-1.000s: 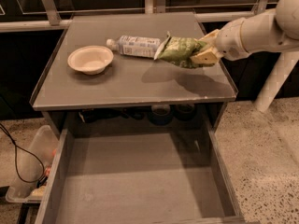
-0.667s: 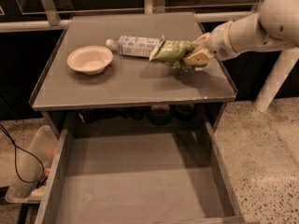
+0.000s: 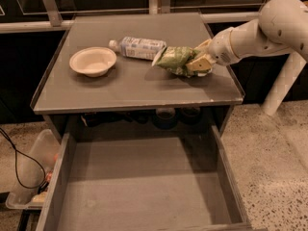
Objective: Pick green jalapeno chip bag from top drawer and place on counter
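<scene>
The green jalapeno chip bag [image 3: 174, 60] is at the right part of the counter [image 3: 130, 88], low over its surface or resting on it. My gripper [image 3: 196, 64] comes in from the right on a white arm and is opening at the bag's right end. The bag's whitish left end lies next to the clear plastic bottle [image 3: 137, 47]. The top drawer [image 3: 139, 191] stands pulled open below the counter, with a bare grey bottom.
A pale bowl [image 3: 93, 61] sits on the counter's left side. A clear plastic bin [image 3: 31, 177] with a black cable stands on the floor left of the drawer. A white post [image 3: 284, 81] stands at the right. Dark items sit under the counter.
My gripper has carried the chip bag a little left and down toward the counter, closer to the bottle. Bowl, bottle and drawer have not moved.
</scene>
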Tool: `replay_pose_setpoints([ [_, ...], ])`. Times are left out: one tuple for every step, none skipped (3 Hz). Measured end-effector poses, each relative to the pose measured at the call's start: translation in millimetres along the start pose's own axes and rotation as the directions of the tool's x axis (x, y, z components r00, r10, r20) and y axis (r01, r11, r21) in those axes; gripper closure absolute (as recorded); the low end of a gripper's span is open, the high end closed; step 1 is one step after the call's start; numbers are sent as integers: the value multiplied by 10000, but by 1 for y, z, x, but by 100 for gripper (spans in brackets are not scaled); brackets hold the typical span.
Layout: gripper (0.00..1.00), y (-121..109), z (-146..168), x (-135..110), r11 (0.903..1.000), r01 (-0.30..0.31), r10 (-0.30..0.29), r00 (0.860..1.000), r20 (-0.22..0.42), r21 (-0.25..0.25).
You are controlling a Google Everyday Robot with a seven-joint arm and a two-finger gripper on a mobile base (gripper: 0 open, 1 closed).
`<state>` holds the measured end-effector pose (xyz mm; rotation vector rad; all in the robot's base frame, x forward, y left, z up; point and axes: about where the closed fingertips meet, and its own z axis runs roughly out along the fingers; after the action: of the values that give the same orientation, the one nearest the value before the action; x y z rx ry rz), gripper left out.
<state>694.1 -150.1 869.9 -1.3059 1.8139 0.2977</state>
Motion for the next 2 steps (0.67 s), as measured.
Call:
replay_pose_setpoints([
  [57,0,0,0,10000,0,0,10000,0,-1],
  [35,0,0,0,10000,0,0,10000,0,-2],
])
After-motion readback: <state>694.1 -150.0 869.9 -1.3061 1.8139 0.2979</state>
